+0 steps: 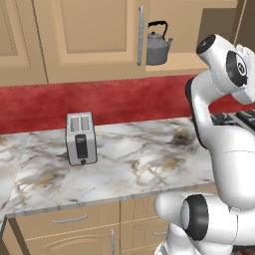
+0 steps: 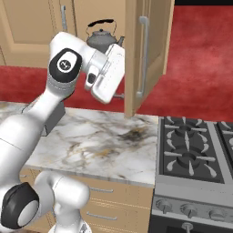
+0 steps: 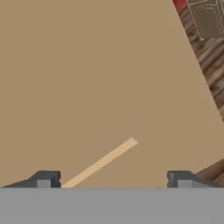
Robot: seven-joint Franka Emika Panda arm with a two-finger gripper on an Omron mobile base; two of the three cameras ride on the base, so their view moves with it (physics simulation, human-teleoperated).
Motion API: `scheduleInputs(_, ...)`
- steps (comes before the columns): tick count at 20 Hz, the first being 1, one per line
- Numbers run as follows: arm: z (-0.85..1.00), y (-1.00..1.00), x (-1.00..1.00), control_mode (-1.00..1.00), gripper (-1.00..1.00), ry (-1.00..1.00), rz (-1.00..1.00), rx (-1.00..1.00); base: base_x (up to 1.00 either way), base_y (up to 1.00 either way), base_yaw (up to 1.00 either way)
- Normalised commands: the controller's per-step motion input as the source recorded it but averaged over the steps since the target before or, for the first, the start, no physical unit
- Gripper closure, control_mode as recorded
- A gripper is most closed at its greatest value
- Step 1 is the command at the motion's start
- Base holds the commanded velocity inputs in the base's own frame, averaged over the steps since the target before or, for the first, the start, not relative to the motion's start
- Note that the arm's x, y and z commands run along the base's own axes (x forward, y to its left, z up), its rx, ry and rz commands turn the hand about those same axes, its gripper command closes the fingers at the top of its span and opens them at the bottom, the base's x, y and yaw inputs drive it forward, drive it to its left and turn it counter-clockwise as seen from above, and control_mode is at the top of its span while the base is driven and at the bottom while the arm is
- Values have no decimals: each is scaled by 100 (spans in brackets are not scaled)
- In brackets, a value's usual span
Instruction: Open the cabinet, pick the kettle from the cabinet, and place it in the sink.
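The tan wall cabinet (image 1: 89, 35) has its left door shut and its right door (image 2: 152, 45) swung out, its silver bar handle (image 2: 143, 57) facing the room. On the open shelf stands the grey kettle (image 1: 158, 46) (image 2: 103, 38) with its black arched handle. My gripper (image 3: 113, 180) is open with nothing between its fingertips (image 3: 46, 178), and it faces a flat tan panel at close range. In the right base view the white hand (image 2: 108, 73) hangs just below and in front of the kettle, next to the open door's edge. The sink is out of view.
A silver toaster (image 1: 81, 138) stands on the marble counter (image 1: 134, 164) to the left. A gas stove (image 2: 193, 150) with black grates adjoins the counter on the right. Tan drawers (image 1: 69, 224) run below, and a red backsplash (image 1: 99, 102) lines the wall.
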Motion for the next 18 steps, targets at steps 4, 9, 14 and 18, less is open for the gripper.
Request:
scheduleInputs(4,0,-59,-21,-100,-100,17,0,-5,0,0,0)
scheduleInputs(9,0,-56,-17,-100,-100,19,0,-6,0,0,0)
scheduleInputs(14,0,-20,-9,-100,-100,28,5,-8,0,0,0)
scheduleInputs(18,2,27,-8,-100,-100,22,18,-3,0,0,0)
